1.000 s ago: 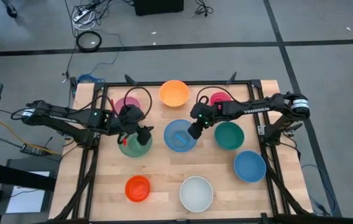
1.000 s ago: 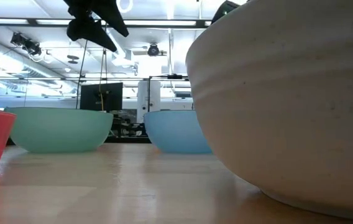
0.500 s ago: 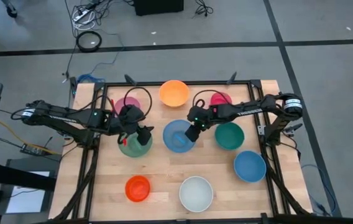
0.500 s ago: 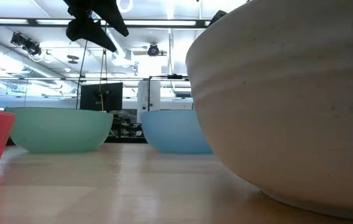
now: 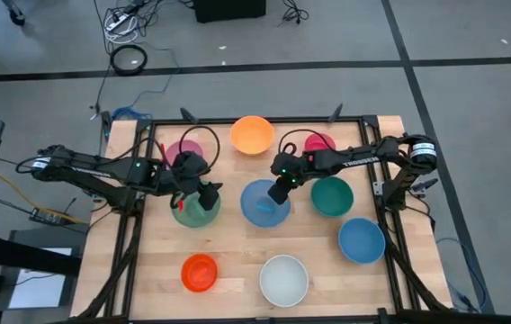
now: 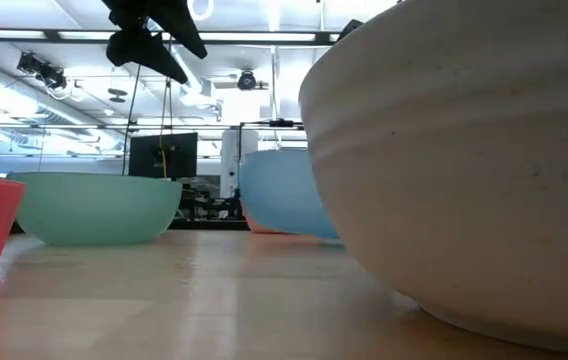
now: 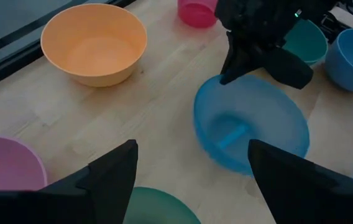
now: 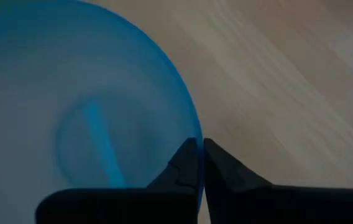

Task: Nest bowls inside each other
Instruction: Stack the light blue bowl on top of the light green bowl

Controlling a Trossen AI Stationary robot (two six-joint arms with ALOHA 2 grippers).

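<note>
The right gripper (image 5: 278,193) was clamped on the rim of the light-blue bowl (image 5: 263,203) at table centre, at the bowl's 1 o'clock. The plastic appeared light, stiff and slippery; a rim pinch suited it. The left gripper (image 5: 209,195) stood wide apart above the sage green bowl (image 5: 192,214).

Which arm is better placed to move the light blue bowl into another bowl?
The right: the right gripper is shut on the light blue bowl at its rim. The left gripper hangs open above the green bowl.
</note>
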